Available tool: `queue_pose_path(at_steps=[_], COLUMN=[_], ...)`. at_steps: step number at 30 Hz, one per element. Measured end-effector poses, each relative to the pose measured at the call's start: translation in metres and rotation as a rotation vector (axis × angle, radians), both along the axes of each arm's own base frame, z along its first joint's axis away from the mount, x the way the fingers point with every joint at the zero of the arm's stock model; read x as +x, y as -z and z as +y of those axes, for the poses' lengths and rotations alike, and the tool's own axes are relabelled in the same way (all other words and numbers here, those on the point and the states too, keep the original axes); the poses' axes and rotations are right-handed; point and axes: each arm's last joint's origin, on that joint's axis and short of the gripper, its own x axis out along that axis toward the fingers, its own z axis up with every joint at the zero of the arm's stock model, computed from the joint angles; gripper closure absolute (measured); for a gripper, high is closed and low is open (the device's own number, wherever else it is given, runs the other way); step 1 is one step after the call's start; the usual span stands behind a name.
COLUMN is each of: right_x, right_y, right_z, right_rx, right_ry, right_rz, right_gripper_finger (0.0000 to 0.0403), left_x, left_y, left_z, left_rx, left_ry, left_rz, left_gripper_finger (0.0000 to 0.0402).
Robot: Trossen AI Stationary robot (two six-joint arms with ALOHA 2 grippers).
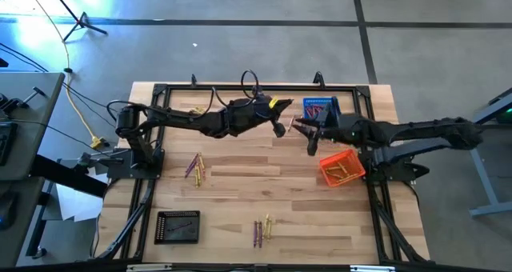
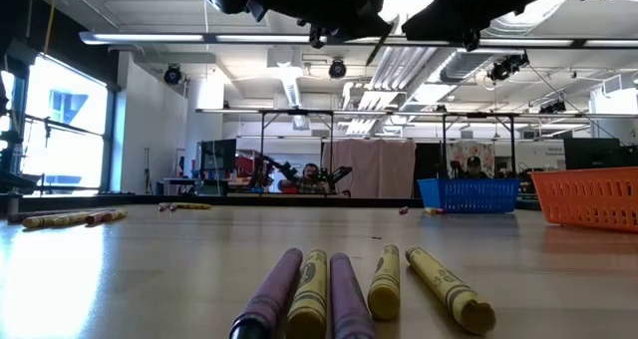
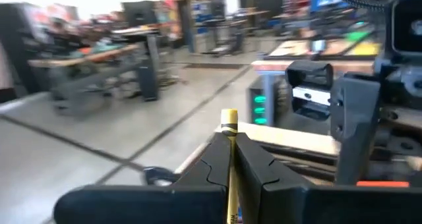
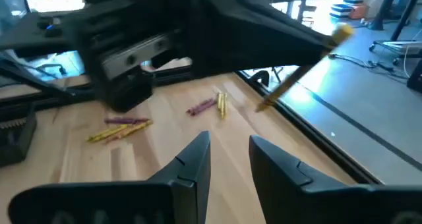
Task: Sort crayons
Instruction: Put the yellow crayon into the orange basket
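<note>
Left tool clamps a yellow crayon beside the blue basket; right tool part open, empty. Orange basket holds some; three piles left on the table.

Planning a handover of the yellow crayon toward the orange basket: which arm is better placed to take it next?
The right. The left gripper is shut on the yellow crayon; the right gripper is open, empty, facing that crayon, and nearest the orange basket.
</note>
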Motion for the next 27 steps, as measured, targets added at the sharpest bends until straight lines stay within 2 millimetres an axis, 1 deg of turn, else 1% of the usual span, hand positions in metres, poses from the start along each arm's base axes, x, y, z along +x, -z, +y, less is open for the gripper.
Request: queue_pose_path(at_steps=[3, 5, 10, 14, 18, 21, 23, 27], right_x=[0.002, 0.003, 0.009, 0.010, 0.008, 0.009, 0.009, 0.009], right_y=[-0.001, 0.001, 0.002, 0.005, 0.005, 0.005, 0.005, 0.005], right_z=[-0.015, -0.023, -0.042, -0.054, -0.058, -0.058, -0.058, -0.056], right_rx=[0.017, 0.024, 0.034, 0.060, 0.073, 0.079, 0.083, 0.104], right_ry=[-0.030, -0.050, -0.092, -0.044, -0.038, -0.045, -0.052, -0.087], right_rz=[-0.017, -0.017, -0.058, -0.057, -0.068, -0.070, -0.071, -0.079], right_gripper_finger=[0.0311, 0.0311, 0.0311, 0.0311, 0.0311, 0.0306, 0.0297, 0.0269], left_x=[-0.001, -0.001, 0.000, 0.000, 0.001, 0.002, 0.002, 0.002], left_y=[0.000, -0.002, -0.007, -0.009, -0.009, -0.009, -0.009, -0.009], left_z=[-0.004, -0.007, -0.013, -0.014, -0.013, -0.014, -0.013, -0.008], left_rx=[0.034, 0.055, 0.079, 0.083, 0.085, 0.085, 0.084, 0.084], left_ry=[-0.083, -0.105, -0.077, -0.050, -0.025, 0.038, 0.076, 0.100], left_rz=[0.016, 0.011, -0.025, -0.048, -0.051, -0.056, -0.059, -0.061], left_gripper_finger=[0.0401, 0.0401, 0.0401, 0.0401, 0.0401, 0.0401, 0.0401, 0.0401])
